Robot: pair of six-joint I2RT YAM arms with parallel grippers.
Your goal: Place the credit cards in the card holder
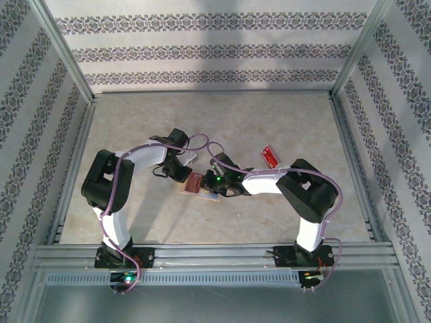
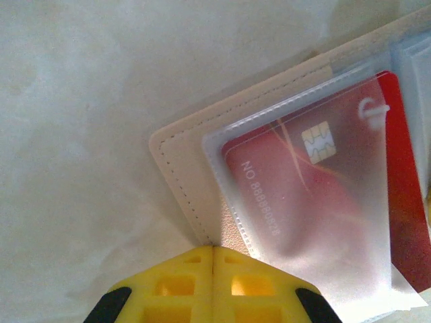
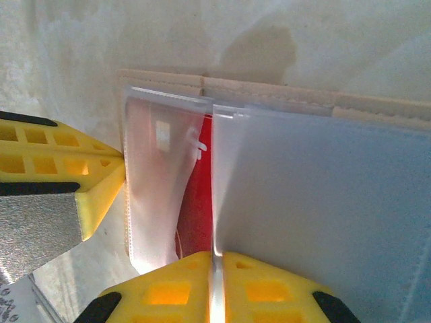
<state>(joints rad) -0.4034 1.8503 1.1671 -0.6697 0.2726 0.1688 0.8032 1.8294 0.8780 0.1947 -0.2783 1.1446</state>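
Observation:
The tan card holder (image 1: 196, 184) lies open mid-table between both grippers. Its stitched edge (image 2: 182, 161) runs up to my left gripper (image 2: 213, 247), which is shut with its yellow tips against that edge; I cannot tell whether it pinches anything. One red credit card (image 2: 406, 182) with a chip sits partly inside a frosted clear pocket (image 2: 323, 222). My right gripper (image 3: 216, 254) is shut on a thin clear pocket sheet (image 3: 316, 202) of the holder, lifting it, with the red card (image 3: 201, 202) beside it. A second red credit card (image 1: 269, 156) lies loose to the right.
The pale table (image 1: 222, 114) is bounded by metal rails and patterned walls. The left gripper's yellow finger (image 3: 94, 185) sits close beside the holder's left side in the right wrist view, so both grippers crowd the holder.

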